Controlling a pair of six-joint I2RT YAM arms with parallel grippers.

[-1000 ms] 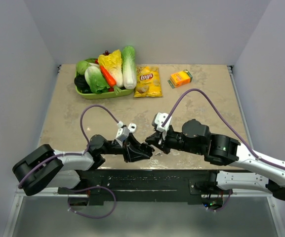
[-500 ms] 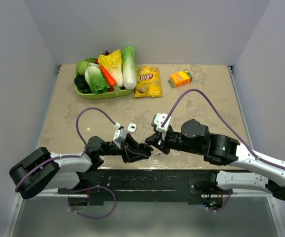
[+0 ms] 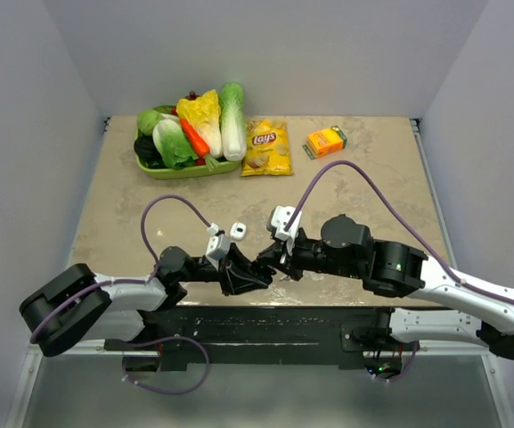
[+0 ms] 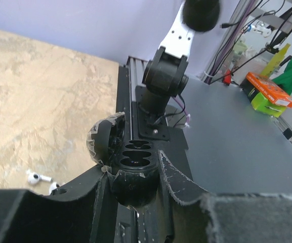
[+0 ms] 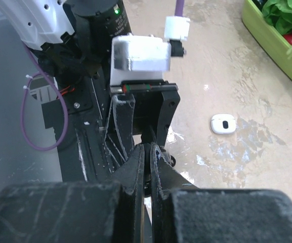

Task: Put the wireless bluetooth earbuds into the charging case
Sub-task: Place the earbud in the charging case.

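Black charging case [image 4: 134, 161], lid open, two oval slots showing, pinched by left end effector [image 4: 135, 179]; right end effector [image 5: 146, 154] pressed together

Two jointed robot arms, white shells over black joint housings.
A looping purple cable [image 3: 163, 209] trails the left arm [image 3: 132, 290], and another trails the right arm [image 3: 470, 290], which shows a small green light [image 3: 405, 265]; the black right gripper [image 5: 147, 152] has scuffed, perhaps taped, edges.

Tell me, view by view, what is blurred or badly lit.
Top external: evenly lit, sharp, soft shadows. Left wrist: the left hand has blurred near fingers, and the charging case between them is sharper. Right wrist: the right hand has a padded base at the bottom edge that is out of focus; the table beyond is crisp.
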